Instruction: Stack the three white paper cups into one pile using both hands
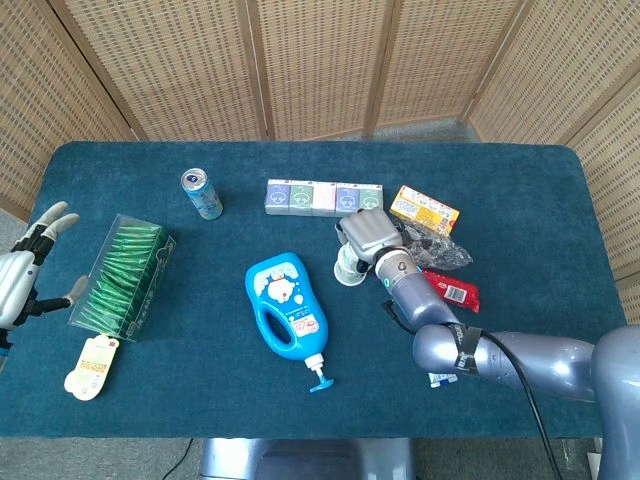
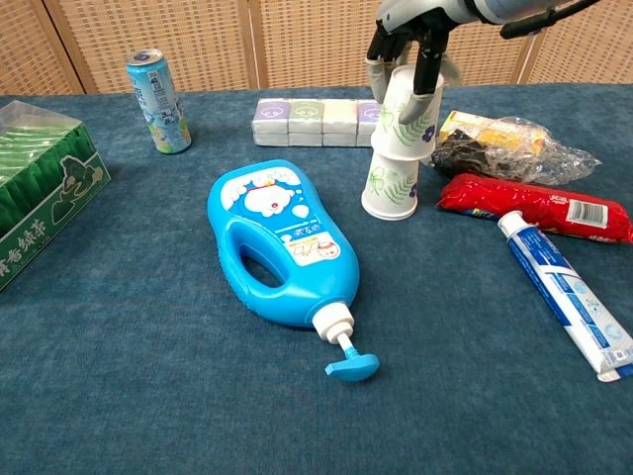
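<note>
My right hand (image 2: 409,38) grips an upside-down white paper cup (image 2: 406,123) with a leaf print, seen at the top of the chest view. The cup is tilted and sits just above and slightly right of a second upside-down cup (image 2: 391,188) standing on the blue table. Whether the two touch I cannot tell. From the head view the right hand (image 1: 368,234) covers the held cup, and only the lower cup (image 1: 347,271) shows. A third cup is not separately visible. My left hand (image 1: 25,276) hovers at the table's left edge, fingers spread, empty.
A blue pump bottle (image 2: 282,242) lies left of the cups. Behind them runs a row of small boxes (image 2: 307,121). To the right lie a plastic bag (image 2: 504,146), a red packet (image 2: 534,208) and a toothpaste tube (image 2: 564,292). A can (image 2: 158,101) and a green box (image 1: 125,277) stand at the left.
</note>
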